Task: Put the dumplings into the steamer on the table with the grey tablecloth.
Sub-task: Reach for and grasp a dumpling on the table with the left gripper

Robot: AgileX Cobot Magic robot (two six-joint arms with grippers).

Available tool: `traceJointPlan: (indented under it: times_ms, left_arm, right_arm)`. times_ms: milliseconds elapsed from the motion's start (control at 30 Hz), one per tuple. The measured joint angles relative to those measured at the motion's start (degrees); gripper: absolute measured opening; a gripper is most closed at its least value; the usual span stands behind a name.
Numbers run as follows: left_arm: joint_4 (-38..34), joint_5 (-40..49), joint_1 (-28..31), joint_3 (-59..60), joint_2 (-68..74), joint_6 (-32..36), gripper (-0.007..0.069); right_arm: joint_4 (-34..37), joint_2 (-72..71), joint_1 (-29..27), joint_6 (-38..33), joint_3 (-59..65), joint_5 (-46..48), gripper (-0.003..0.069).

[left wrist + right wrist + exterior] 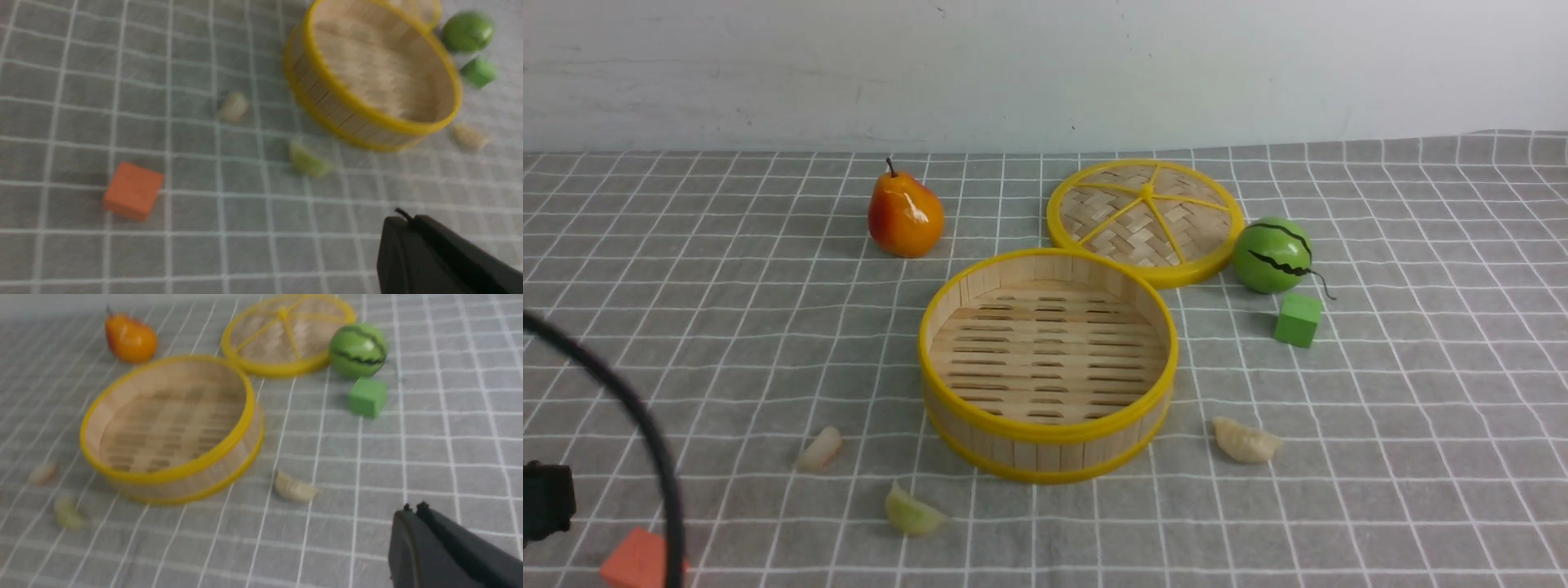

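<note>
Your left gripper [404, 222] and right gripper [413, 510] both show jaws pressed together with nothing between them, each poised above the grey tablecloth [1421, 408] and apart from every object. You will find all three dumplings lying on the cloth outside the steamer [1045, 453]: the left white dumpling [819, 448] and the green dumpling [913, 512] near its front-left wall, the right white dumpling [1245, 441] near its front-right. The steamer stands upright mid-table, with the lid [1146, 214] lying flat just behind it.

Orange block [633, 559] cut by frame edge (cable [663, 469] crosses it); steamer [327, 106] sharp.
</note>
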Motion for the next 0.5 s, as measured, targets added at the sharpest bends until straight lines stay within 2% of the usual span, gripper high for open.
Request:
traceJointPlan:
  times_ms: [167, 200, 300, 367, 500]
  left_arm:
    - [10.24, 5.71, -8.37, -7.05, 11.15, -2.55, -0.0014]
    - [14.28, 5.86, -12.68, -9.6, 16.33, -5.18, -0.0014]
    - [19.73, 5.15, -17.56, -13.08, 25.66, -8.13, -0.0005]
    - [20.8, 5.1, -18.65, -15.47, 30.71, -9.81, 0.0023]
    - [18.99, 4.94, -19.1, -21.05, 42.83, -10.68, 0.0168]
  right_arm:
    - [-5.44, 11.93, 9.31, -0.4, -9.52, 14.11, -0.002]
    - [-7.18, 16.27, 13.18, -0.54, -12.16, 18.47, -0.0019]
    - [-8.08, 20.92, 17.6, -0.61, -13.87, 22.23, -0.0018]
    - [-8.22, 22.49, 19.18, -0.61, -14.0, 22.51, -0.0016]
    - [-8.22, 25.21, 20.83, -0.65, -14.0, 22.59, -0.0014]
